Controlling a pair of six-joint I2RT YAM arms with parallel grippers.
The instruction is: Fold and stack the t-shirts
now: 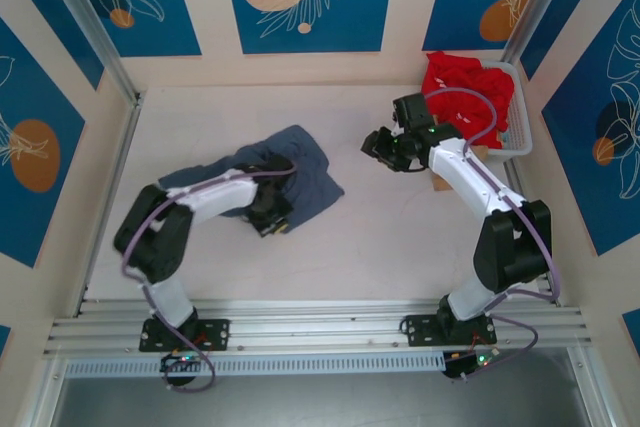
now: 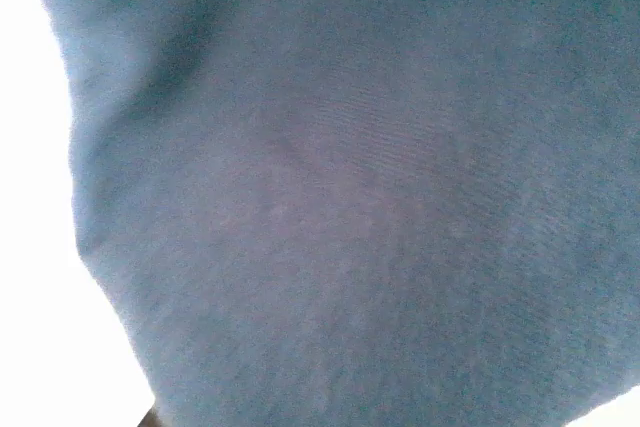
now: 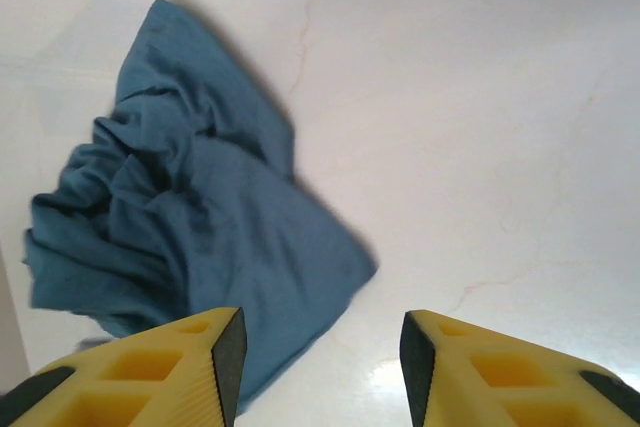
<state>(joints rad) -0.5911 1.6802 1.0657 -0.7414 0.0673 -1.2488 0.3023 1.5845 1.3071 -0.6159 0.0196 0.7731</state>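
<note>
1. Pressed right against the left wrist camera is the slate blue-grey t-shirt (image 2: 350, 207). The left gripper (image 1: 272, 215) sits at its near edge, and I cannot tell whether it is clamped.
2. At the far right corner, the white basket (image 1: 522, 132) holds a heap of red t-shirts (image 1: 465, 82), too bunched to count.
3. One blue-grey shirt lies crumpled on the surface (image 1: 400, 237).
4. Between shirt and basket hovers the right gripper (image 3: 322, 347), jaws apart, holding nothing.
</note>
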